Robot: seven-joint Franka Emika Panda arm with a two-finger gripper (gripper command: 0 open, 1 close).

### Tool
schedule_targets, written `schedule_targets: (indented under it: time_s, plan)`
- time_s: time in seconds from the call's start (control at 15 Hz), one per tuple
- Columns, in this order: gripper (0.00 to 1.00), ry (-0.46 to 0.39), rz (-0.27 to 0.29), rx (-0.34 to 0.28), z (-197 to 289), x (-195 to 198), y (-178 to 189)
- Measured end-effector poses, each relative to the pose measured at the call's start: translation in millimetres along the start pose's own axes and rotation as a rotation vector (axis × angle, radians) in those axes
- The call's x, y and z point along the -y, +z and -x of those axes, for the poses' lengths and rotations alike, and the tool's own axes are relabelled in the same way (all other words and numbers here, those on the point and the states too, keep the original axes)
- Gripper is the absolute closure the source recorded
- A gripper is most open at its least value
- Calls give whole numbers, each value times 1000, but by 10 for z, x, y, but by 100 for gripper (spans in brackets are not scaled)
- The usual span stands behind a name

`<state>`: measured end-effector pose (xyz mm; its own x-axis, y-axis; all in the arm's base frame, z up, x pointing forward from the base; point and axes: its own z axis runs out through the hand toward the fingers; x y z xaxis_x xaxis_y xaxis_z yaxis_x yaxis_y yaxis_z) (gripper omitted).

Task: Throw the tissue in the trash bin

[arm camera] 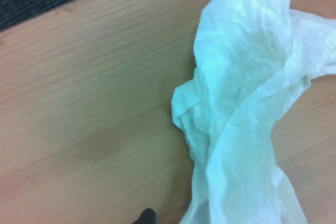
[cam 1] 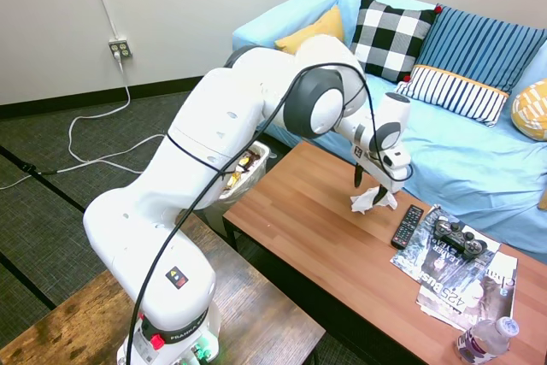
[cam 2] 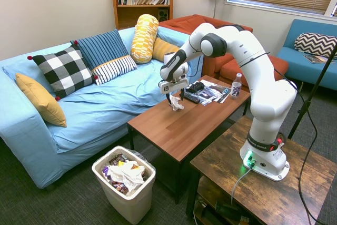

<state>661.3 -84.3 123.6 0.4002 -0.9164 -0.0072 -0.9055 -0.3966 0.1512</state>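
Crumpled white tissue (cam 1: 365, 201), woodgrain table (cam 1: 316, 237)

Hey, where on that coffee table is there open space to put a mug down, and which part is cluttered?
The coffee table is bare wood from the tissue to the end nearest the trash bin. The far end is crowded: TV remote, game controller, magazines and water bottle.

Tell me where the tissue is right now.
The tissue sits on the coffee table near its sofa-side edge, directly under the end effector, with the remote just beside it in the first exterior view.
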Motion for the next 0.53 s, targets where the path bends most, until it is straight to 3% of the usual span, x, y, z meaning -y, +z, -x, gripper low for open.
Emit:
schedule_targets:
  time_s: [0.53]
  plan:
    - [100,37,-19,-20,-226,103,247]
